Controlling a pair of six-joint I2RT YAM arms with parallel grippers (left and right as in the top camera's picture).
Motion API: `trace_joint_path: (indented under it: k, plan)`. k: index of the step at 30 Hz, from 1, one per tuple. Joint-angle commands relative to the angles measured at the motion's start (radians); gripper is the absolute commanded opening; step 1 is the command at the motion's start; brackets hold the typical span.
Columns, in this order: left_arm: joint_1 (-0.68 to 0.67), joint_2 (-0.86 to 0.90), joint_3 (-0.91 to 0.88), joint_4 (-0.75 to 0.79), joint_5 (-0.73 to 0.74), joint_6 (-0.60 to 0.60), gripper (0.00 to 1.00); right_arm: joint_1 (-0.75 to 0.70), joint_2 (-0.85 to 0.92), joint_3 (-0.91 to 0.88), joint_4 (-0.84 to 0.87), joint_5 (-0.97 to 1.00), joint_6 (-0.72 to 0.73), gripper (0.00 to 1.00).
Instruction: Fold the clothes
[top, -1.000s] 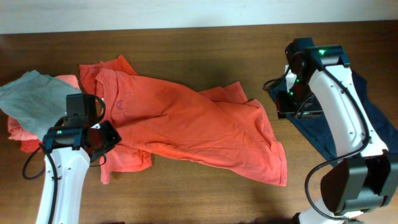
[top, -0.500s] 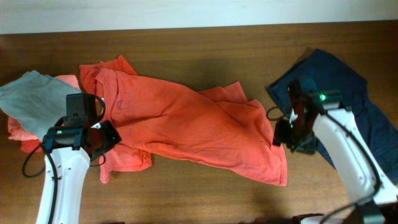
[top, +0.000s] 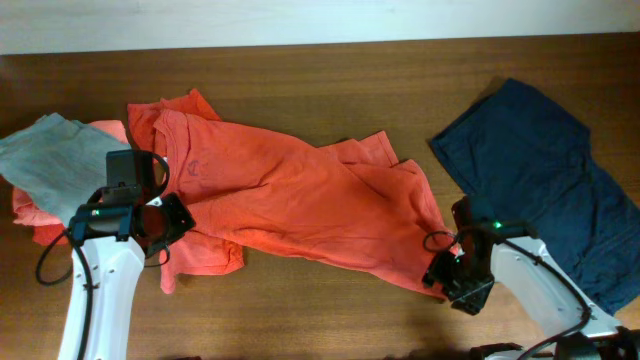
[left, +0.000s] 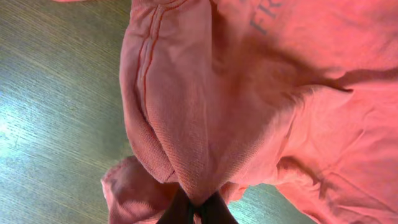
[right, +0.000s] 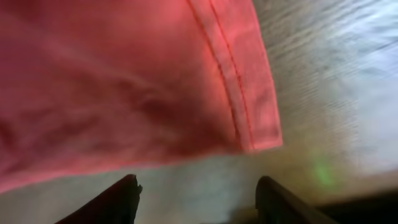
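Note:
The red-orange T-shirt lies crumpled across the middle of the wooden table, its print partly showing. My left gripper is at its left side, shut on a pinched fold of the shirt; the dark fingertips meet at the bottom of the left wrist view. My right gripper is at the shirt's lower right corner, open and empty. In the right wrist view its fingers straddle bare table just below the shirt's hemmed corner.
A grey top lies on a coral-pink garment at the left edge. A dark navy garment is spread at the right. The table's far edge runs across the top of the overhead view.
My right arm has swung from over the navy garment forward and down to the shirt's lower right corner. The shirt's right corner has not shifted. My left arm has not moved.

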Motion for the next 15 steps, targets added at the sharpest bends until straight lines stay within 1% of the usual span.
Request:
trace_joint_path:
  k: [1,8,12,14,15]
  plan:
    - [0.004,0.002,0.0,0.0,-0.014,0.018,0.0,0.0,-0.011,-0.04,0.059,-0.022,0.056,0.65]
    - [0.004,0.002,0.0,0.0,-0.014,0.018,0.0,0.0,-0.01,-0.046,0.077,0.032,0.057,0.65]
    - [0.004,0.002,0.0,0.0,-0.014,0.018,0.0,0.0,-0.008,-0.052,0.095,0.09,0.094,0.64]
    - [0.004,0.002,0.0,0.0,-0.014,0.018,0.0,0.0,-0.008,-0.052,0.095,0.1,0.097,0.63]
    - [0.004,0.002,0.0,0.0,-0.014,0.018,0.0,0.0,-0.008,-0.052,0.098,0.103,0.097,0.61]
